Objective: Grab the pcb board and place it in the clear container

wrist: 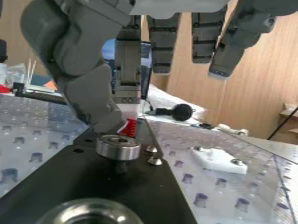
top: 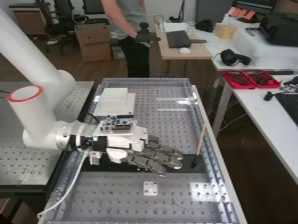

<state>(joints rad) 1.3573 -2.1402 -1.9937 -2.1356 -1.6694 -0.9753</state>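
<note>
My hand (top: 165, 158) is spread; the pcb (top: 118, 122) should handle light, stiff, fragile: pinch its edges.

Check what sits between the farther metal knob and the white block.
Wrist view: from the knob to the block, two small metal cones on the black plate, then perforated bench.
</note>
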